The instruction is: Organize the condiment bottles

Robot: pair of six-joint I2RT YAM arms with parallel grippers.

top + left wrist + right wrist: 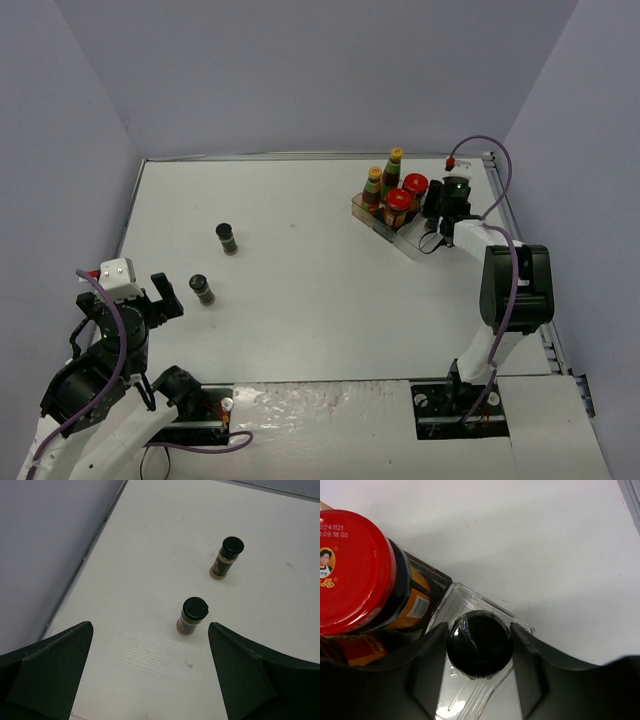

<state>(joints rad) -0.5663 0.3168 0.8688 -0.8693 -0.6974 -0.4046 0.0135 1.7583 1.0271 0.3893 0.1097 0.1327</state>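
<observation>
**Top view, far right corner of the tabletop.** Clear tray (408, 243) holding two tall yellow-capped bottles (392, 170) and two red-lidded jars (398, 205), all upright. Right gripper (440, 205) lowered over the tray's right end.

**Right wrist view.** Right gripper (479, 630) opening around the black cap of the tray shaker (480, 644), with a finger against the cap on either side. Firmness of the grip not to be told. Tray shaker seated upright in an end compartment, inside the tray rim (485, 596), cap up, long axis vertical. Red-lidded jar (355, 570) just beside it in the neighbouring compartment.

**Near left part of the tabletop.** Left gripper (160, 297) spread wide and holding nothing. Near shaker (203, 289) just beyond it, far shaker (228, 238) further toward the far edge. Both well apart from the tray.

**Left wrist view.** Left gripper (150, 626) with its two fingers at the lower corners. Near shaker (192, 615) ahead of the gap and a little toward the right-hand finger, far shaker (227, 557) beyond it on much the same line. Both upright, black caps up, long axes vertical and across the line of approach.

**Judged state of the task.** Five of seven bottles in the tray, two shakers outstanding. Left arm by far the nearer to both. Likely next steps: finish the release at the right, then a short forward reach at the left, shifted slightly toward the right-hand finger so as to centre the near shaker between the jaws.
</observation>
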